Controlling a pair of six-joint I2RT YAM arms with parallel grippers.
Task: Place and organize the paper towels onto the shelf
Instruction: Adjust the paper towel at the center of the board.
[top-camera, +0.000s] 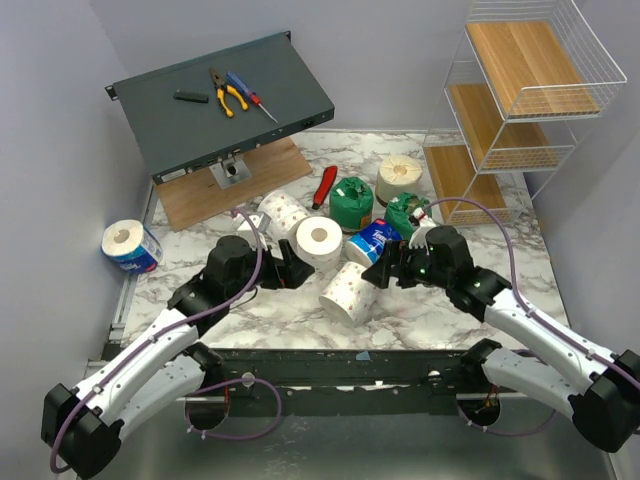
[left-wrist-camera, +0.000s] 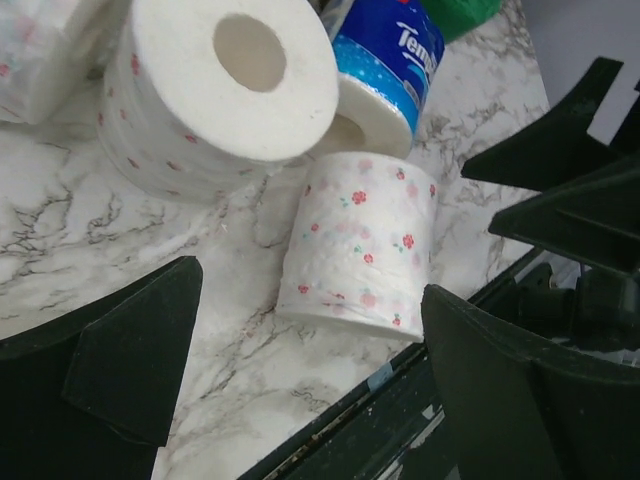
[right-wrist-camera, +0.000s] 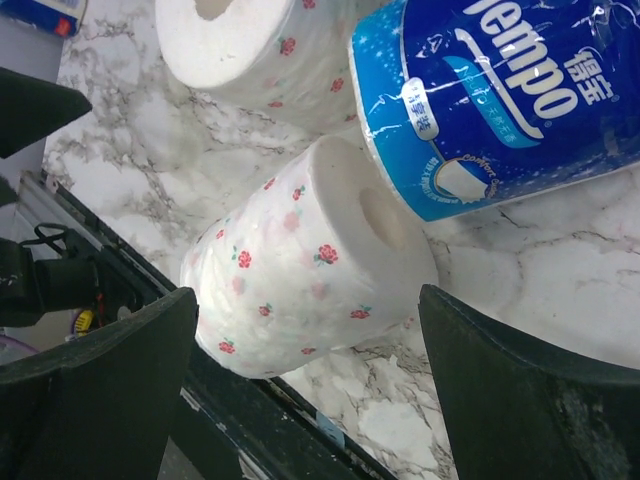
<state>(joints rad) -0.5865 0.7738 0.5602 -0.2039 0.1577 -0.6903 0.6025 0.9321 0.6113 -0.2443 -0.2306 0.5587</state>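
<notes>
A white roll with pink specks (top-camera: 347, 292) lies on its side near the table's front edge; it also shows in the left wrist view (left-wrist-camera: 360, 245) and the right wrist view (right-wrist-camera: 300, 260). My left gripper (top-camera: 290, 270) (left-wrist-camera: 310, 390) is open and empty just left of it. My right gripper (top-camera: 385, 270) (right-wrist-camera: 305, 390) is open and empty just right of it, the roll a little ahead of its jaws. A second specked roll (top-camera: 320, 240) stands and a blue-wrapped roll (top-camera: 372, 243) lies on its side right behind. The white wire shelf (top-camera: 520, 100) stands at the back right, its tiers bare.
A third specked roll (top-camera: 283, 212), two green rolls (top-camera: 351, 203) (top-camera: 407, 213) and a cream roll (top-camera: 399, 178) sit mid-table. Another blue roll (top-camera: 131, 247) is at the far left. A red-handled tool (top-camera: 325, 186) and a dark grey box (top-camera: 225, 100) lie behind.
</notes>
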